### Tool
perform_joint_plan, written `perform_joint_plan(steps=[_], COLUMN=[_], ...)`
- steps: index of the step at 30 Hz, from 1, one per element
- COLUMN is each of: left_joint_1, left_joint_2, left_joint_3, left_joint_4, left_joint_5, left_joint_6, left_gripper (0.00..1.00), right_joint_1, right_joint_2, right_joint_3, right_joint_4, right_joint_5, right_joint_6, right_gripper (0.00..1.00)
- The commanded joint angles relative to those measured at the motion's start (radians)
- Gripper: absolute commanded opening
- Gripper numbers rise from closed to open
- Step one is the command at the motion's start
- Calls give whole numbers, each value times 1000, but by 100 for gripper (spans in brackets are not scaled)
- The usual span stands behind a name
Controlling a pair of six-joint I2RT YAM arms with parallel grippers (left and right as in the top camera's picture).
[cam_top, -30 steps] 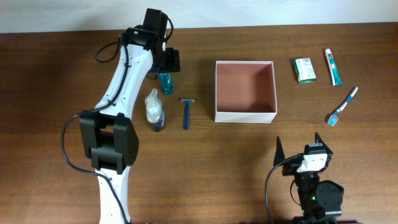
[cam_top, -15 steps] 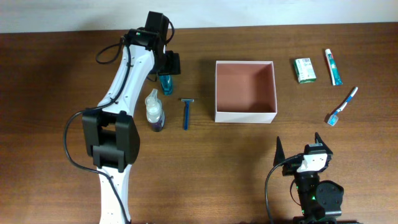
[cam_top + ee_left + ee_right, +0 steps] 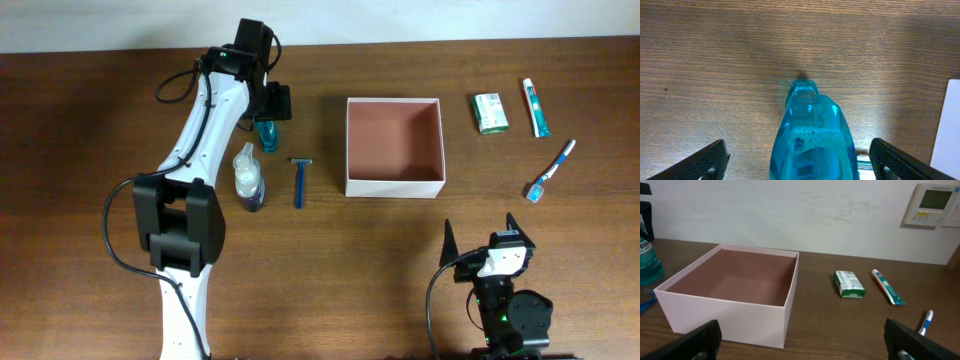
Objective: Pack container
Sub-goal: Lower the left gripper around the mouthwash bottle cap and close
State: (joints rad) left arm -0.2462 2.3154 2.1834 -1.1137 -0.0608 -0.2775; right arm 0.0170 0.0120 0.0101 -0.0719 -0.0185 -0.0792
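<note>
Your left claw is spread either side of the bottle, not pinching it. Your right claw is spread wide, holding nothing. Container sits on the table between razor and carton.

We see the left arm as slim white links between bulky black joint housings; a thin black cable loops along it; the left hand is black, its fingers matte and grainy; the right arm is squat and black with a white cap and a small green light; the right hand carries pointed black fingers.
</note>
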Motion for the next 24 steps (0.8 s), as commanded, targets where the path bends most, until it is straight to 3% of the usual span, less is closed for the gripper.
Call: perform_joint_plan(steps=[1,9,11,17,22,24], left_joint_1=[-3,-3,-3,-3,-3,-3], left_joint_2=[9,9,9,9,9,9], left_joint_3=[15,77,84,85,85,85], left_joint_4=[3,2,2,-16,-23,-22], left_joint_5=[-11,-12,-12,-12,-12,-12], left_joint_6=[2,2,2,2,2,2], left_gripper=[91,89,81,78,64,64], right_joint_1=[9,9,9,9,9,9], right_joint_2=[-6,-6,-6,-6,-6,-6], right_joint_3=[-5,-5,-5,-5,-5,-5], right_joint_4=[-6,-6,-6,-6,-6,-6], right_joint_5=[5,5,5,5,5,5], right_joint_6=[1,1,1,1,1,1], right_gripper=[99,99,99,99,99,99])
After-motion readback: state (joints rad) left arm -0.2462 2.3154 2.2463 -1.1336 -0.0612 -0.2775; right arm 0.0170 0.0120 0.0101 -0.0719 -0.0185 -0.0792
